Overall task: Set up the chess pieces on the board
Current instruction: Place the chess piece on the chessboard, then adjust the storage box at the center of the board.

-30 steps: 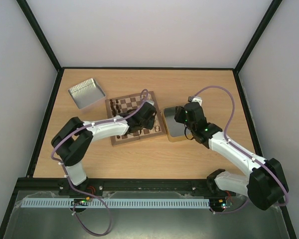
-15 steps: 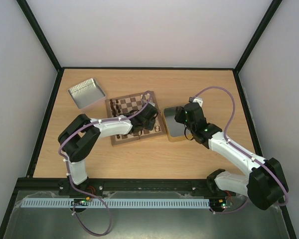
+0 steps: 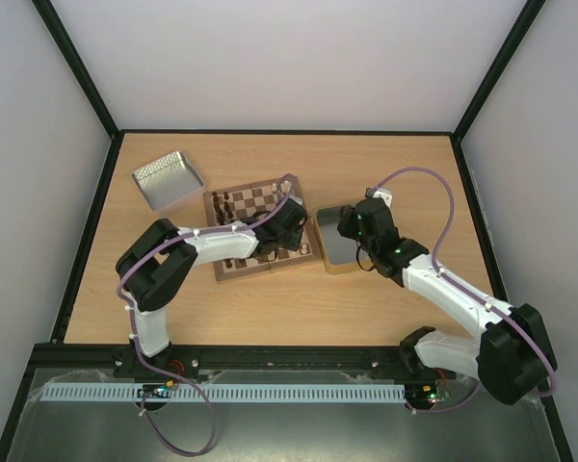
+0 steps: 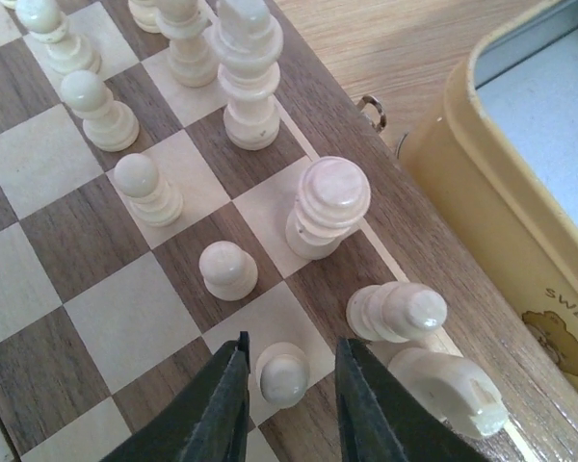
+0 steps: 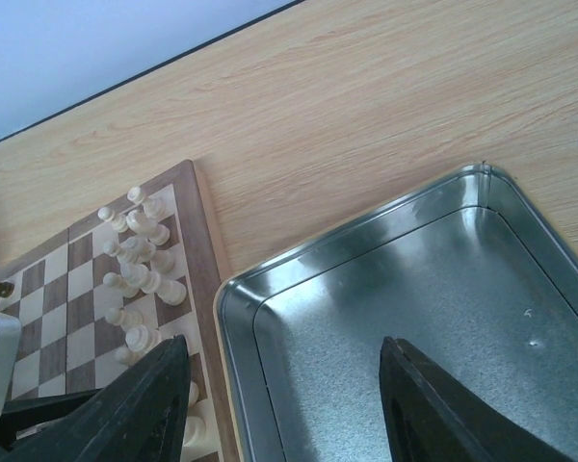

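**Table** (image 3: 270, 298): light wood grain, both arms reaching in from the near edge.

**Chessboard** (image 3: 255, 197): dark brown and cream checks with a brown border. It lies mid-table, turned a little off square. Its right edge is just beside the yellow-sided tin.

**Cream chess pieces** (image 5: 135, 260): they stand grouped in the two files along the board's right edge. The left wrist view shows several pawns, a tall crowned piece (image 4: 246, 67) and a ringed, round-topped piece (image 4: 328, 202), all upright. Two more cream pieces sit at the border nearest the tin; their type is unclear.

**Dark chess pieces** (image 3: 223, 204): a row along the board's opposite, left edge.

**Left gripper** (image 3: 287, 226): low over the board's right side. Its fingers (image 4: 222, 414) stand only narrowly apart, flanking one cream pawn (image 4: 282, 375). A thin gap shows on each side of the pawn, so it stands on the board and is not clasped.

**Right gripper** (image 5: 284, 346): it hangs above the yellow-sided tin with its fingers (image 5: 125, 404) spread wide and nothing between them.

**Yellow-sided tin** (image 3: 329, 255): rectangular, with a shiny metal interior that is bare where visible. Part of a printed word shows on its outer wall (image 4: 482, 192).

**Second tin** (image 3: 167, 178): shiny metal, at the table's far left, with one corner right by the board.
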Robot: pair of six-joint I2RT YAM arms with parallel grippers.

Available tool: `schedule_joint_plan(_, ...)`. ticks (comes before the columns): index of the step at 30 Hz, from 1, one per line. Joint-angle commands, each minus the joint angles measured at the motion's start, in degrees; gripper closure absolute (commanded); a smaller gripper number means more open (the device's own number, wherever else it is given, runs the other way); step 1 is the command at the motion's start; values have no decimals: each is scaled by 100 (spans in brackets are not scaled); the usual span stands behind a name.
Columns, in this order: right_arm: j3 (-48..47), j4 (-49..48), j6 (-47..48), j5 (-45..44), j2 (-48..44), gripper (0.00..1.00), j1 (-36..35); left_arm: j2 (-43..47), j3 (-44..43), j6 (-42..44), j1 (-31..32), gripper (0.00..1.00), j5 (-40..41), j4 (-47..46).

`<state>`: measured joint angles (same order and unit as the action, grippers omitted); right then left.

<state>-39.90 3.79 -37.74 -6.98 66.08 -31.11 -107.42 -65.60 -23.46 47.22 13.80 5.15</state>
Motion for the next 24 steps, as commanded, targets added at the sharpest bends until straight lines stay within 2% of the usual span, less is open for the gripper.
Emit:
schedule_joint_plan(1,-144,141,-120,-69,42,47,26,96,-105,-43,-39,69,-89,113)
schedule_joint_plan(7,-491,1027,-190,160,583,47,114,577,93,-315,-82,62,-259,176)
schedule_joint_plan(12,-852,1812,-119,568,1093,59,447,1197,376,-525,-177,60,-352,246)
schedule_joint_plan(19,-1639,2732,733,1440,2105,75,615,2258,1030,-650,-428,56,-562,234)
schedule_joint_plan(24,-1891,2950,997,1902,2528,74,620,2854,1429,-357,-451,53,-944,-103)
